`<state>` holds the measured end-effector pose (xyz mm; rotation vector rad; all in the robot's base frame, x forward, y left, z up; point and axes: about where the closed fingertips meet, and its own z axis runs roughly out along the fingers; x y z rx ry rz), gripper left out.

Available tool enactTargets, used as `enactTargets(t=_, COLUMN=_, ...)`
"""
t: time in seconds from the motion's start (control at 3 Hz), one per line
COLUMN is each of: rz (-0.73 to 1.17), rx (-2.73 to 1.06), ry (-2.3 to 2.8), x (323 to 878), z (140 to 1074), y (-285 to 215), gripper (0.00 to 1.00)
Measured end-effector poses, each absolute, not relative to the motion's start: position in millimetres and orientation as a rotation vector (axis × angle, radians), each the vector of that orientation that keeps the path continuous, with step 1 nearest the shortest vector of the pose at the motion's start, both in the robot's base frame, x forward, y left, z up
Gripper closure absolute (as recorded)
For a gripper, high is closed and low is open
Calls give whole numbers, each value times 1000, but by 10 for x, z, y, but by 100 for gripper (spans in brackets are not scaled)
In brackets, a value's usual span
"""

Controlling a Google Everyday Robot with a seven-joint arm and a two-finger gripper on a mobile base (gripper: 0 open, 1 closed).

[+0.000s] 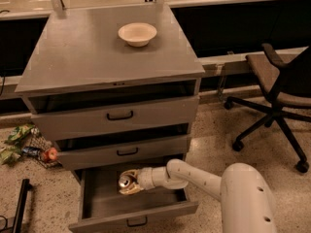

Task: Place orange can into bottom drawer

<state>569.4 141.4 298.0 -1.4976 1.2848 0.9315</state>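
While the gripper (128,183) hangs inside the open bottom drawer (109,202), low in the frame and a little left of centre, its two fingers are closed around the orange can (124,180). The can is held on a tilt, with its silver top turned up and toward the left of the frame. It appears to be just above the drawer floor, though whether it touches cannot be told.

The step in hand looks like the release. To do it well, the arm (194,174) should lower the can until it rests on the drawer floor, well clear of the front panel and the side walls. The fingers should then spread only enough to free it, because a tilted cylinder let go from above is likely to roll. The way out should run up and toward the lower right of the frame, clear of the middle drawer (121,151), which overhangs the back of the opening.

What shows of the can is small and narrow. Its pale metallic lid shows a dark mouth, and a mottled orange-brown side is mostly hidden by the cream fingers. The cream bowl (137,34) sits alone on the grey tabletop (82,57) at the upper centre of the frame.
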Motion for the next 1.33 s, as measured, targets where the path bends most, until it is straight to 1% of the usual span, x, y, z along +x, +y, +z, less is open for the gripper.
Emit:
enactTargets(t=0.67, rz=982, rx=-1459, ry=1247, x=5845, z=2587, y=1514, gripper=100)
enactTargets(t=1.33, rz=1028, rx=-1407, ry=1228, x=5958, z=2440, y=1612, gripper=56)
